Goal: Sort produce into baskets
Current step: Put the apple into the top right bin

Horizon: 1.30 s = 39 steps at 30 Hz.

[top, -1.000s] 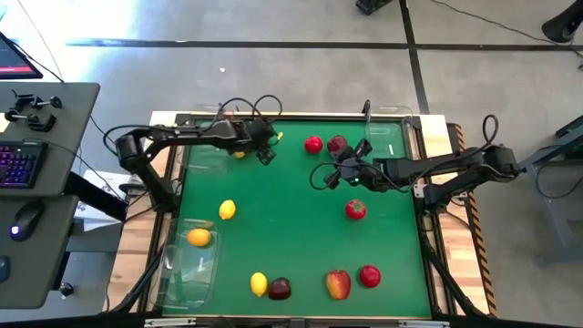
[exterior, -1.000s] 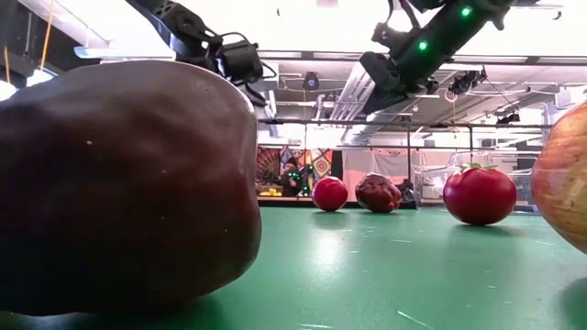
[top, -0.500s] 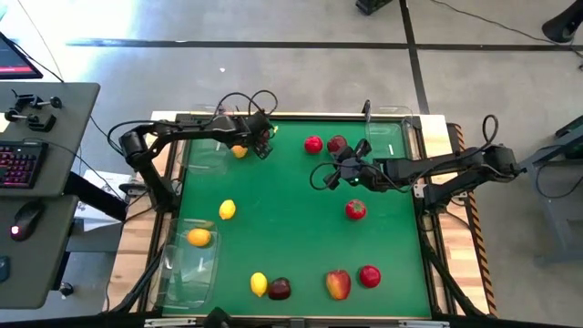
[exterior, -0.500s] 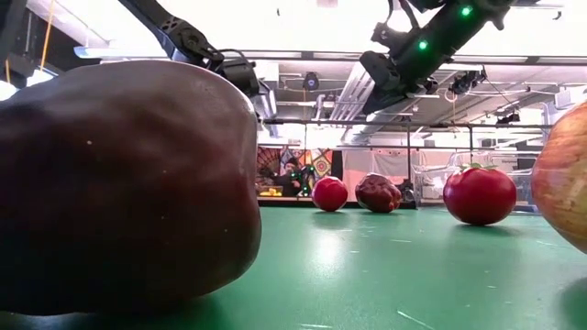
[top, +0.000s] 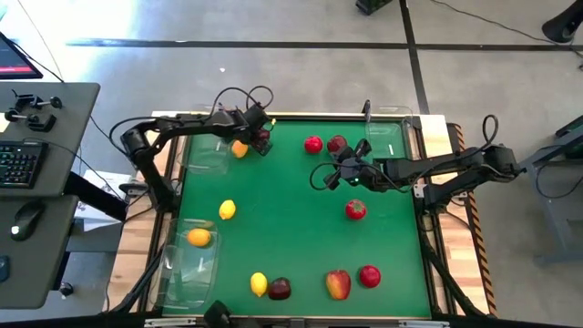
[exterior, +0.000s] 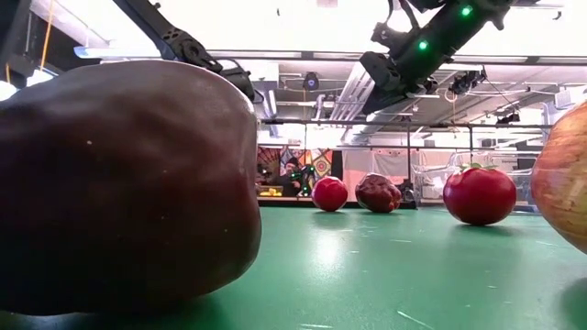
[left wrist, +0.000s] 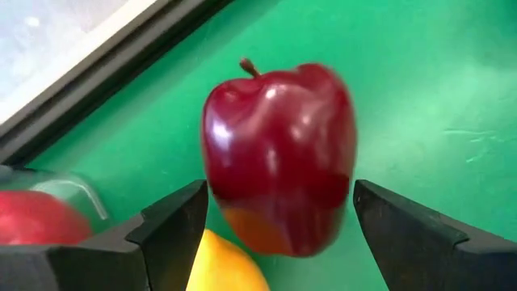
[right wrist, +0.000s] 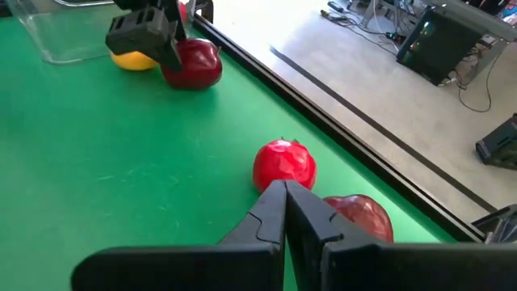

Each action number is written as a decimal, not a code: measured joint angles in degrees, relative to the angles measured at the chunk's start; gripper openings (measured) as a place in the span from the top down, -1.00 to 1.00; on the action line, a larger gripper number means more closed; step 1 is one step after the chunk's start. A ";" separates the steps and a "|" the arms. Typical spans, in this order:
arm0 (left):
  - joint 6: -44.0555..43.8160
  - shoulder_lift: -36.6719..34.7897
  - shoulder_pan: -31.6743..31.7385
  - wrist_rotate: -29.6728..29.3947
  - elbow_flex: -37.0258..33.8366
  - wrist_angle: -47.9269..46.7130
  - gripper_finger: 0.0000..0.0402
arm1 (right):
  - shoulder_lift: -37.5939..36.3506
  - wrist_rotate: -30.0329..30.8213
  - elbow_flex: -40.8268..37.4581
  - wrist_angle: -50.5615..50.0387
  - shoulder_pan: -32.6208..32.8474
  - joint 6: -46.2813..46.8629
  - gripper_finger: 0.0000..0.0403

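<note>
**At the far-left corner: apple between spread fingers**

A dark red apple lies on the green surface, stem away from the left gripper, whose fingers stand apart on either side. A lemon sits just beside, half hidden. The right gripper, fingers together, waits mid-surface.

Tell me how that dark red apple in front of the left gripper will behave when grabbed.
The dark red apple looks glossy and rounded, so the open left gripper may slip on it. Standing free on the green table beside a lemon, it would probably roll if nudged.
</note>
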 joint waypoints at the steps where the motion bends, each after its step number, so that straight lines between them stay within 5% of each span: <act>1: 0.04 0.60 0.15 0.31 -0.01 0.14 -0.49 | 0.00 -0.04 0.00 -0.02 0.00 0.00 1.00; 31: 6.51 2.60 -0.44 1.06 0.04 2.18 -0.33 | 0.02 -0.20 0.00 0.01 0.00 -0.39 1.00; 39: 9.74 -1.64 -2.14 0.99 -0.22 0.41 -0.33 | 0.02 -0.24 0.02 -1.74 0.00 -0.39 1.00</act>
